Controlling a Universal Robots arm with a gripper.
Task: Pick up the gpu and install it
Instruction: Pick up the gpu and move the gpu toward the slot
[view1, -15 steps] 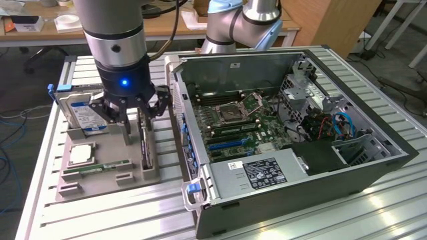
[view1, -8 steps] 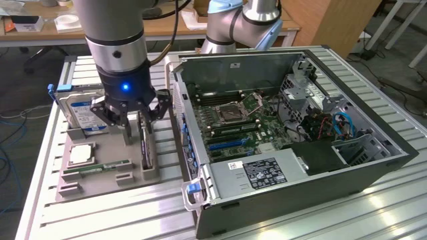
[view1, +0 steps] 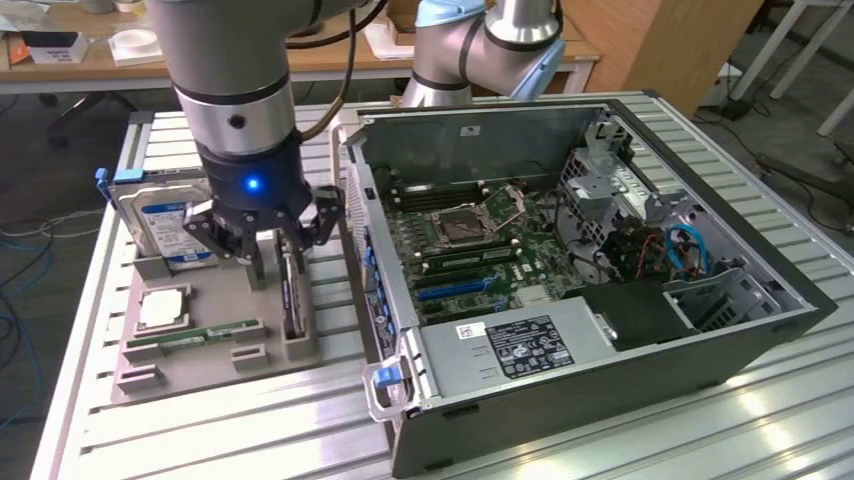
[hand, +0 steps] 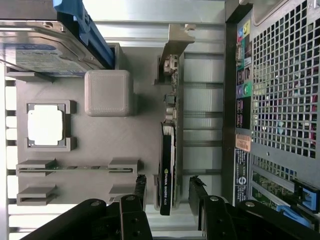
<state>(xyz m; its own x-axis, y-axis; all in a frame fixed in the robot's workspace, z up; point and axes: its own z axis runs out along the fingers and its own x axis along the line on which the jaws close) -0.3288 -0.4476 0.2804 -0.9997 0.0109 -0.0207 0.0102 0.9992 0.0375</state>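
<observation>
Because the gpu (hand: 167, 165) stands on its long edge in a slot of the grey parts fixture (hand: 140, 140), both of its flat faces are open to the sides. That is plainly why the gripper (hand: 169, 187) hangs over it from above with its claw spread wide. One finger (hand: 197, 187) sits on each side of the dark board, near the end away from the silvery bracket (hand: 175, 42), and a gap shows between each finger and the card. Nothing is pinched, and the card rests wholly in its slot. I judge the work to be at the approach to the pick, with no lifting done.

The fixture gives every part its own seat, which keeps the card's neighbours out of the claw's way. The blue-labelled hard drive (view1: 167, 225) stands upright in its holder, the processor (view1: 160, 308) lies flat in a square recess, and the green memory stick (view1: 214, 333) sits in a low rail. Just beside the fixture, on the exterior view's right, the computer case (view1: 601, 300) lies on its side with its panel off. The motherboard (view1: 467, 235) therefore faces upward, and its blue expansion slot (view1: 454, 288) stands bare, with no card seated in it.
</observation>
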